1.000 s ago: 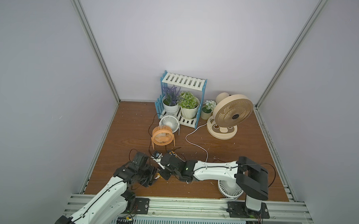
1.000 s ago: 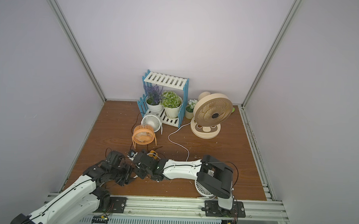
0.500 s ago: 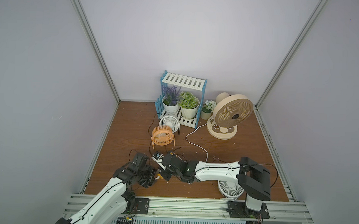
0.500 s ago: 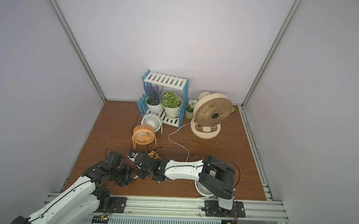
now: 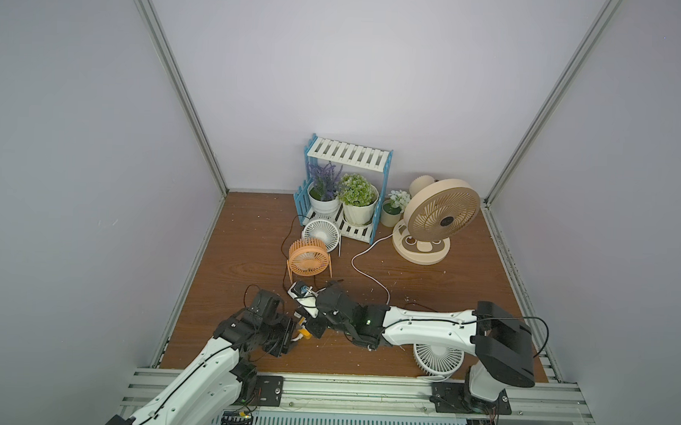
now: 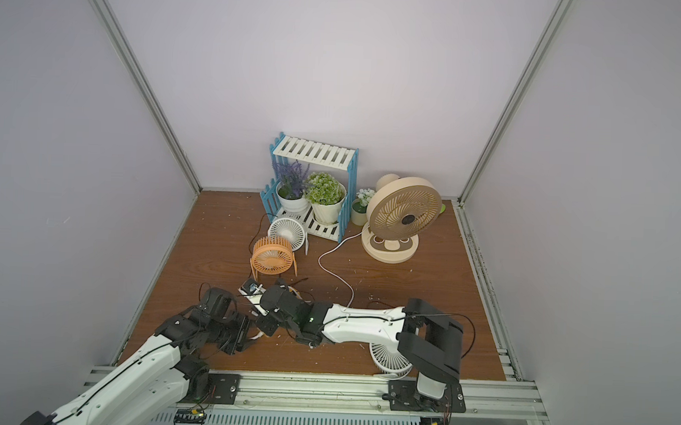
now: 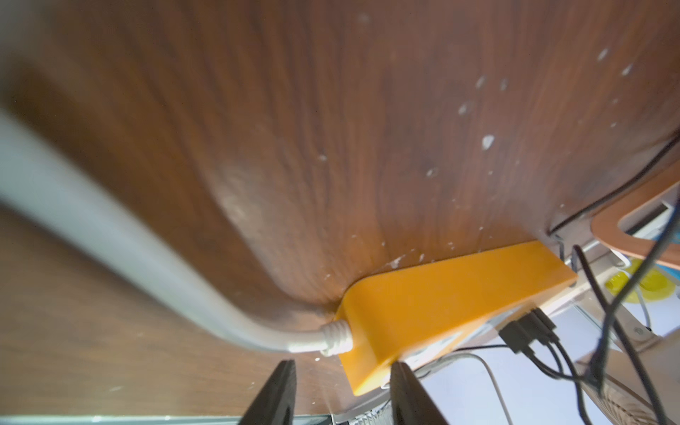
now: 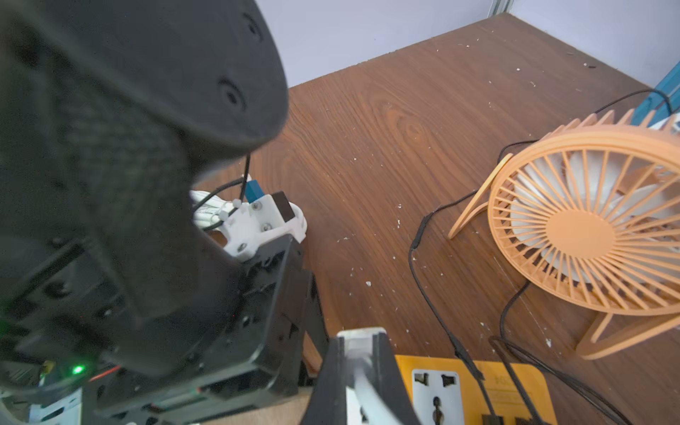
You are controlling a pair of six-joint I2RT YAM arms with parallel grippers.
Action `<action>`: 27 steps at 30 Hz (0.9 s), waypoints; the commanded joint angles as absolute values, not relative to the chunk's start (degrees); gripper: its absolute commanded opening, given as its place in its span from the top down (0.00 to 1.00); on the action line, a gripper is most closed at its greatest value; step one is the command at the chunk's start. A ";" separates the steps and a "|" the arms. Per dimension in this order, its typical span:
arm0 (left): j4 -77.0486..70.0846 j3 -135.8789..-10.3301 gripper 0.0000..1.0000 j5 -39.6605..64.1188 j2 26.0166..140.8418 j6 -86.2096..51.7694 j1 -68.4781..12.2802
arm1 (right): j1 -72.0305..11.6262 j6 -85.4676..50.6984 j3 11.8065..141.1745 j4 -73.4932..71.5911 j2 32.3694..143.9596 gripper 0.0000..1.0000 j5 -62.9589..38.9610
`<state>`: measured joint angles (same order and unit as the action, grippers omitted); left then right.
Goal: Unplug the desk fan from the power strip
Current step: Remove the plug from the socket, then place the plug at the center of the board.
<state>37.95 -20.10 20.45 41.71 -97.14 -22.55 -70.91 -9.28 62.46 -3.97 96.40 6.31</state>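
Power strip (image 7: 441,305) face up on the wooden table (image 7: 331,110), corded end right at the tips of the left gripper (image 7: 343,365). Fingers (image 7: 274,397) there apart, 1 beside the cord's collar, 1 against the strip's edge; squeezing or not, cannot tell. Thick white cord (image 7: 110,250) curving away past the left wrist. 2 black plugs (image 7: 526,331) seated in the strip's top face. Right gripper (image 8: 357,335) closed tight on a white cable (image 8: 362,382), just beside the strip's end, 1 socket face (image 8: 436,395) next to its fingers. Orange fan (image 8: 588,228) farther ahead of it.
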 commanded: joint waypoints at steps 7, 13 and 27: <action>48.14 -33.29 0.49 0.45 40.83 -84.44 -23.20 | -70.86 -13.93 59.19 11.23 75.96 1.00 26.61; 39.48 -42.15 0.27 -8.60 42.80 -55.95 -23.08 | -62.38 -28.12 59.52 28.03 66.15 1.00 36.24; 17.49 -43.13 0.01 0.69 50.76 -35.35 -22.77 | -42.58 -19.50 73.91 33.83 69.25 1.00 33.30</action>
